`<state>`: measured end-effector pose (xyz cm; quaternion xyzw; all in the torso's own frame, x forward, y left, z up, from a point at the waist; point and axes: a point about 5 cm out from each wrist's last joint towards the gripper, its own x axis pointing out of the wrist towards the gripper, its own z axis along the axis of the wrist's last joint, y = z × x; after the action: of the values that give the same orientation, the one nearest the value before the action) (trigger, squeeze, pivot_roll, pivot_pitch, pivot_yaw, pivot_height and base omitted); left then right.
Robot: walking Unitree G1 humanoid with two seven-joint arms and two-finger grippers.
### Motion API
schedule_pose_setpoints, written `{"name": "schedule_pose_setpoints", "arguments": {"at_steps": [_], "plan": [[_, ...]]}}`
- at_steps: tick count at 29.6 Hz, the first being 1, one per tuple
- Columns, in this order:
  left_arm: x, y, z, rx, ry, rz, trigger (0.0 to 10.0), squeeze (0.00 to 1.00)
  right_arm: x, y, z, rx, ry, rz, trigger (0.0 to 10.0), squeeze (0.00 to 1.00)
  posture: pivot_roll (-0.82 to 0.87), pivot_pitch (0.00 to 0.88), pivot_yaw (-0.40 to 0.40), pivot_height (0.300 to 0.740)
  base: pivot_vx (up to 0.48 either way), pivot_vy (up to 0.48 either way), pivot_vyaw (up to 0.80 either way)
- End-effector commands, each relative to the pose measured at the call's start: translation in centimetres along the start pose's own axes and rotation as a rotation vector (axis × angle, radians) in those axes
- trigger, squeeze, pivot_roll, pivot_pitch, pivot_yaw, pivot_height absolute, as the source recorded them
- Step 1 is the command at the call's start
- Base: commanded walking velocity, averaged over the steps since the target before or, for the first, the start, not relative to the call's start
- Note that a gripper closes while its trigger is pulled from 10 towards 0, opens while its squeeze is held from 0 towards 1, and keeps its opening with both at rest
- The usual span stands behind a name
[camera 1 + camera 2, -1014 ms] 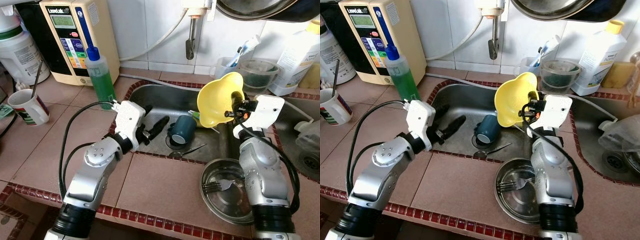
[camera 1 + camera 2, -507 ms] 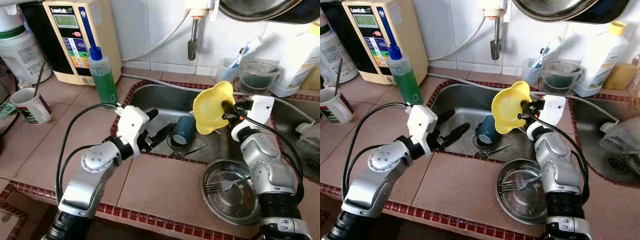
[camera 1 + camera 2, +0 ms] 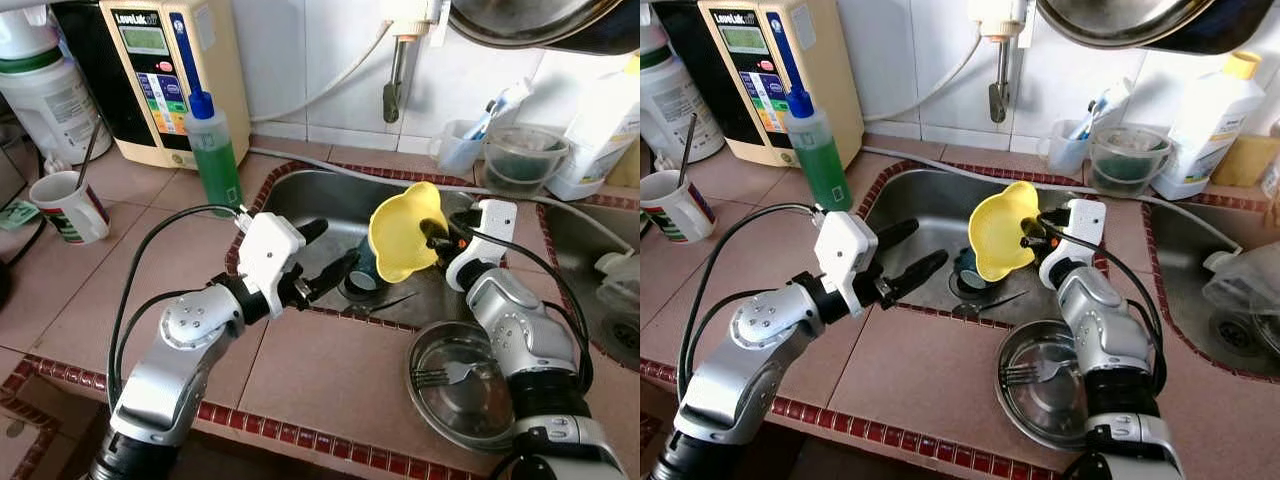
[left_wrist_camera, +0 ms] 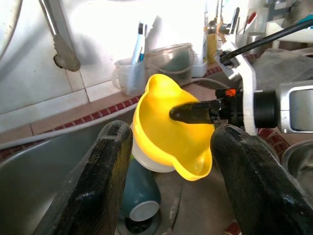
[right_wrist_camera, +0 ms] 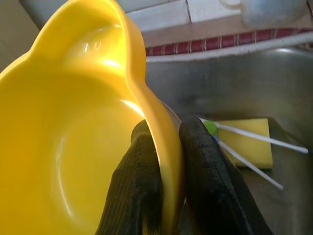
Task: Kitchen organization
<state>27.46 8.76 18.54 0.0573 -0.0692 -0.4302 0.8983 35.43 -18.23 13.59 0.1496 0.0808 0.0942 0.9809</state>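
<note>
Steel bowl with fork, on desk. Left gripper: released, over sink edge. Right gripper: grasping yellow bowl by its rim, tilted above sink. Teal cup: lying beneath it.

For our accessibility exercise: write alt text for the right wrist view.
Two black fingers pinch the rim of a yellow bowl above a steel sink. A yellow sponge lies in the basin behind.

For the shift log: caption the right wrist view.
Right gripper pinches the yellow bowl by its rim above the sink.
</note>
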Motion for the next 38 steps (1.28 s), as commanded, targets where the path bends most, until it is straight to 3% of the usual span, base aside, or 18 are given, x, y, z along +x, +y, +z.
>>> {"name": "schedule_pose_setpoints", "arguments": {"at_steps": [1,16,17,18,38], "plan": [[-0.17,-0.26,0.34,0.012,-0.001,-0.018,10.0,0.0,0.24,-0.07,0.7,0.019,-0.009,0.004,10.0,0.0,-0.06,0.038,0.007,0.74,0.0,0.0,0.0],[-0.3,-0.48,0.33,0.009,0.003,-0.037,10.0,0.0,0.18,-0.84,0.3,0.018,0.002,-0.033,10.0,0.0,-0.06,0.045,0.012,0.74,0.0,0.0,0.0],[-0.3,-0.47,0.32,0.007,0.003,-0.038,10.0,0.0,0.16,-0.86,0.3,0.031,0.001,-0.03,10.0,0.4,-0.06,0.045,0.012,0.74,0.0,0.0,0.0],[-0.3,-0.46,0.33,0.006,0.003,-0.039,10.0,0.0,0.15,-0.88,0.34,0.042,-0.003,-0.028,10.0,1.0,-0.06,0.045,0.012,0.74,0.0,0.0,0.0],[-0.31,-0.4,0.45,-0.002,0.004,-0.034,10.0,0.0,0.3,-0.68,0.73,0.044,-0.021,-0.003,10.0,1.0,-0.06,0.056,0.012,0.74,0.0,0.0,0.0]]}}
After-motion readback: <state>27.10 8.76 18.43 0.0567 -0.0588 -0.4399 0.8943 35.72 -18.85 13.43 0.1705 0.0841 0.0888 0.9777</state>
